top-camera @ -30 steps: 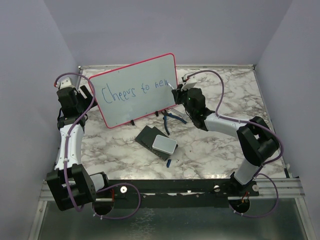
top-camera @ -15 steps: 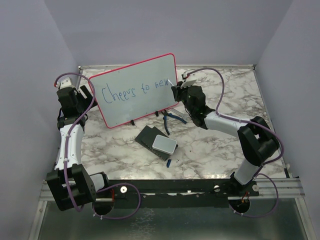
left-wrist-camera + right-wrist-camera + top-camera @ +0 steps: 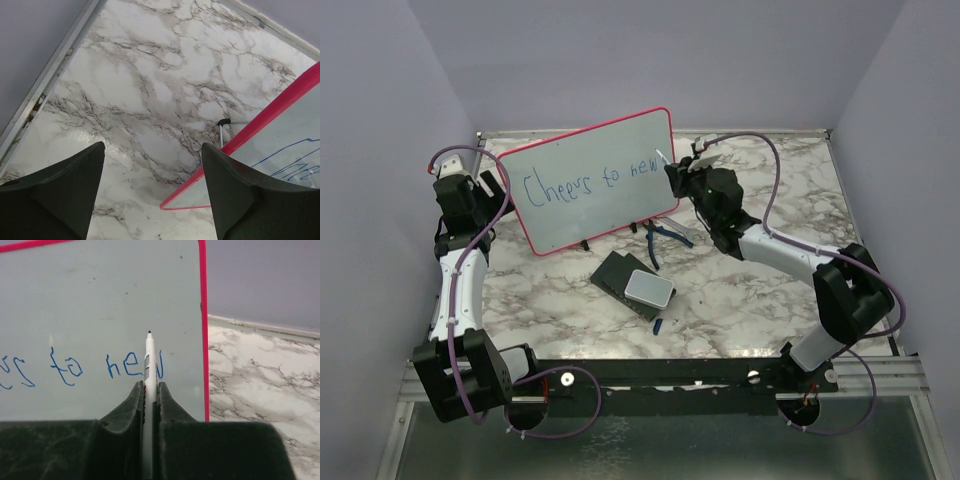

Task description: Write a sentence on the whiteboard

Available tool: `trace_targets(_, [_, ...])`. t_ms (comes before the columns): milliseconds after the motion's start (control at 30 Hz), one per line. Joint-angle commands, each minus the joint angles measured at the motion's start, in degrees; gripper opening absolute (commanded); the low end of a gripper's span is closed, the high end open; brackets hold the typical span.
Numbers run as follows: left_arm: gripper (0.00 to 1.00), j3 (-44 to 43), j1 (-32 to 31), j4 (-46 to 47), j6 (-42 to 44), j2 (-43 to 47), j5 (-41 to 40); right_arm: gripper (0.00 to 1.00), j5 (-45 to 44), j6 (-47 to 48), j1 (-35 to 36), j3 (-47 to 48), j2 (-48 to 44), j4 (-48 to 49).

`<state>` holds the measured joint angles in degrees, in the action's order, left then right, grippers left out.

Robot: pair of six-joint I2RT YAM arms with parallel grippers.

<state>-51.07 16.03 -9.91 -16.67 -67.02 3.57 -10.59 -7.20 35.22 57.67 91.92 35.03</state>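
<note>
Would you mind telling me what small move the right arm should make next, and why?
Probably carry the marker down and left to start a second line: the right gripper grips it, the writing already runs up to the right frame of the whiteboard, and the board below is blank.

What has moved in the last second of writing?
The right gripper, shut on the marker, shifted slightly upward beside the whiteboard, its elbow swinging outward. The writing, the board and the open left gripper stayed put.
</note>
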Motion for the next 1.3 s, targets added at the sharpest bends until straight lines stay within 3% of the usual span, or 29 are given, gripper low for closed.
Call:
trace_targets(0, [0.8,0.6,-0.4,0.8,0.1,1.1,0.2,0.01,2.6,1.2,-0.2,-2.1,-4.3,-0.2])
trace_targets(267, [0.8,0.6,-0.4,0.7,0.0,1.1,0.6,0.01,6.1,0.5,0.3,-3.2,-9.5,-5.1])
trace_targets(467, [0.8,0.6,-0.4,0.7,-0.2,1.0,1.2,0.01,7.3,-0.8,4.7,-4.5,-9.0,-4.0])
trace_targets(800, [0.8,0.6,-0.4,0.7,-0.2,1.2,1.4,0.01,13.8,-1.1,12.7,1.5,3.0,-3.7])
trace_targets(1267, [0.8,0.4,-0.4,0.7,-0.1,1.0,1.4,0.01,15.2,-1.3,13.6,7.2,13.8,-5.4])
